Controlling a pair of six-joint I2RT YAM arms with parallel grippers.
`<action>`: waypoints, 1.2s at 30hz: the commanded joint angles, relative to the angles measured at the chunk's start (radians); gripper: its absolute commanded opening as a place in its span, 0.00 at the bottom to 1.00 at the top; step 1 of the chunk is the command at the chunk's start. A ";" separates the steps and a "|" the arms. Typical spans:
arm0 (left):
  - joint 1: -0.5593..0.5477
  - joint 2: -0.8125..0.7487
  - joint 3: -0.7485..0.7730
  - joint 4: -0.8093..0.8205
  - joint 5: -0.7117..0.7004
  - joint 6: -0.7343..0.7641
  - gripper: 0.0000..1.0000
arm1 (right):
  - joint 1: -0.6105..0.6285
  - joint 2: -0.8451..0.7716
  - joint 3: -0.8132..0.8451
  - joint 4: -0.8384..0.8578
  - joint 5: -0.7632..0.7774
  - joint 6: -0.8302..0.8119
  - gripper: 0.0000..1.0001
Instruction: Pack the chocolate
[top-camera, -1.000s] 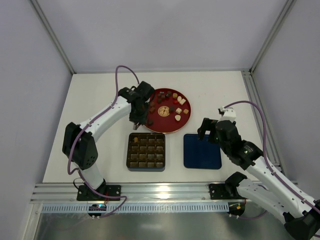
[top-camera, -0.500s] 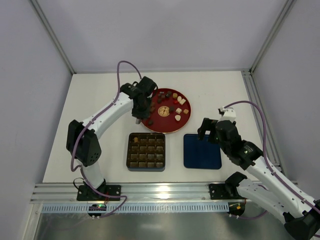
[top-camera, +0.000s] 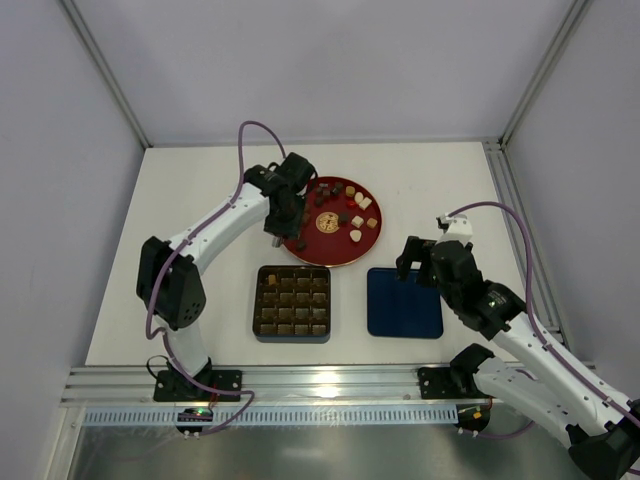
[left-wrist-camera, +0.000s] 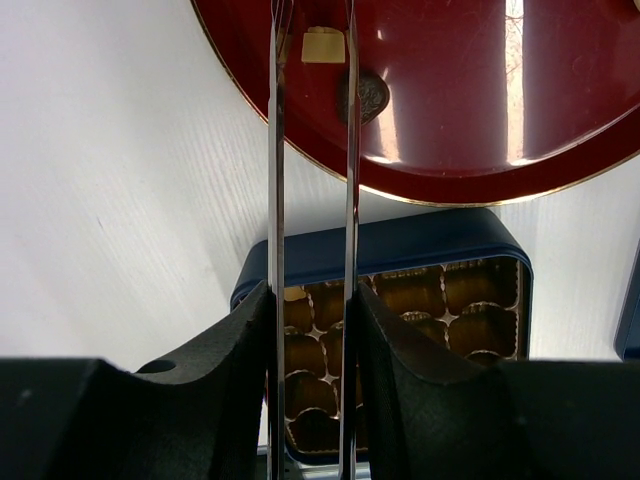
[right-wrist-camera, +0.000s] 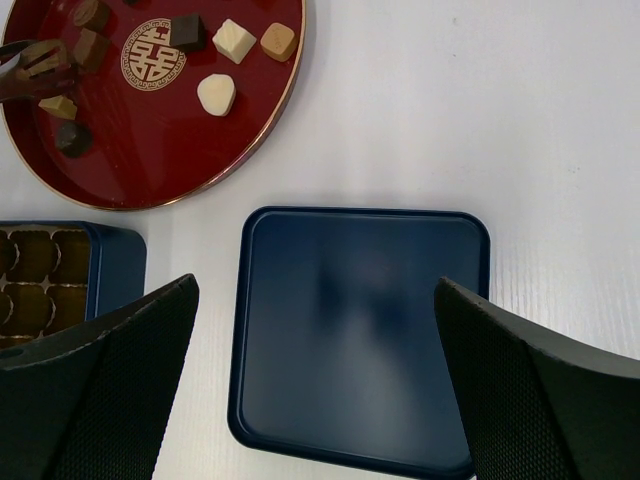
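Chocolate (top-camera: 352, 215) pieces, brown and cream-white, lie scattered on a round red plate (top-camera: 335, 250) with a gold emblem (top-camera: 325, 222). My left gripper (top-camera: 283, 212) hangs over the plate's left part and is shut on thin metal tweezers (left-wrist-camera: 276, 150). The blades stand apart, with a cream piece (left-wrist-camera: 323, 45) between their tips and a dark piece (left-wrist-camera: 365, 95) just right of them. Only one piece sits in the cups of the blue box (top-camera: 257, 300) below the plate. My right gripper (right-wrist-camera: 315, 380) is open above the dark blue lid (right-wrist-camera: 360, 330), holding nothing.
The lid (top-camera: 404, 302) lies flat to the right of the box, on the white table. Grey walls and metal frame posts close in the table on three sides. A rail runs along the near edge by the arm bases.
My left gripper has moved with the tweezers from the plate's lower-left edge, near the box, further onto the plate's left side. The right arm has not moved.
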 joint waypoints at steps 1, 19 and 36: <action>0.005 -0.004 0.038 -0.004 -0.018 0.012 0.37 | 0.004 -0.021 0.008 0.007 0.022 -0.009 1.00; 0.005 -0.063 -0.028 -0.017 -0.005 0.007 0.41 | 0.004 -0.023 -0.001 0.008 0.016 0.002 1.00; -0.004 -0.100 -0.071 -0.030 0.024 -0.013 0.41 | 0.004 -0.040 -0.010 0.004 0.008 0.015 1.00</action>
